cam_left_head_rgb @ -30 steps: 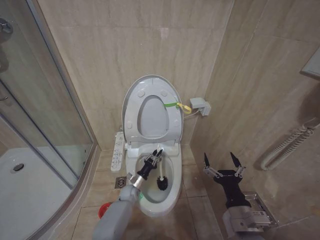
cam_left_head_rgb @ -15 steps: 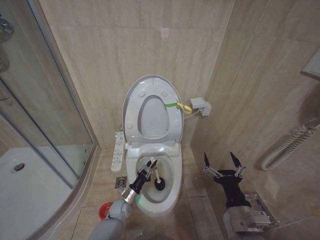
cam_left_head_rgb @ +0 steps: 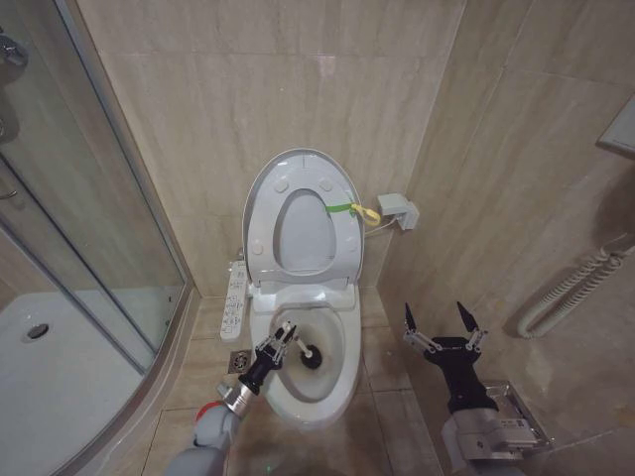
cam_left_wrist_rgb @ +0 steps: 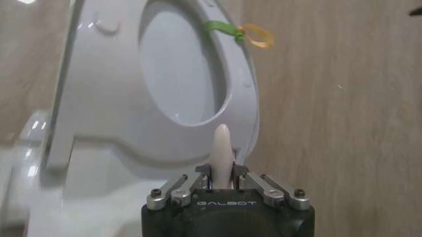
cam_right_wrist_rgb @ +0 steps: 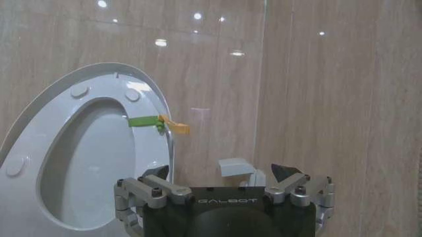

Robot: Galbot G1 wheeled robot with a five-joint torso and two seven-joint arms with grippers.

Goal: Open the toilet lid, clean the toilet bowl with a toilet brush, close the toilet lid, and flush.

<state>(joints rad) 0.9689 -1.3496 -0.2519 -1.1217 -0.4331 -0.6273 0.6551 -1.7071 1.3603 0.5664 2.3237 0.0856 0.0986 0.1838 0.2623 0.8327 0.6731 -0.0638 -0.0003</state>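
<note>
The toilet lid [cam_left_head_rgb: 303, 233] stands raised against the wall with the ring seat up in front of it; a yellow-green loop [cam_left_head_rgb: 365, 211] hangs at its edge. Below lies the toilet bowl [cam_left_head_rgb: 335, 382], stained inside. My left gripper [cam_left_head_rgb: 276, 342] is shut on the thin white handle of the toilet brush, whose dark head [cam_left_head_rgb: 311, 358] rests inside the bowl near its centre. In the left wrist view the handle tip [cam_left_wrist_rgb: 222, 145] sticks out of the shut left gripper [cam_left_wrist_rgb: 222, 175], facing the lid [cam_left_wrist_rgb: 178, 74]. My right gripper [cam_left_head_rgb: 444, 319] hangs open and empty to the right of the toilet, also facing the lid [cam_right_wrist_rgb: 92, 163].
A glass shower enclosure [cam_left_head_rgb: 89, 248] closes off the left. The bidet control panel [cam_left_head_rgb: 234, 293] juts from the toilet's left side, with a floor drain [cam_left_head_rgb: 238, 362] and a red cup holder [cam_left_head_rgb: 205, 410] below it. A small white box [cam_left_head_rgb: 397, 210] is on the wall; a corrugated hose [cam_left_head_rgb: 571, 288] hangs at right.
My left gripper has drawn back toward the bowl's near-left rim, dragging the brush head leftward inside the bowl. The right arm has not moved.
</note>
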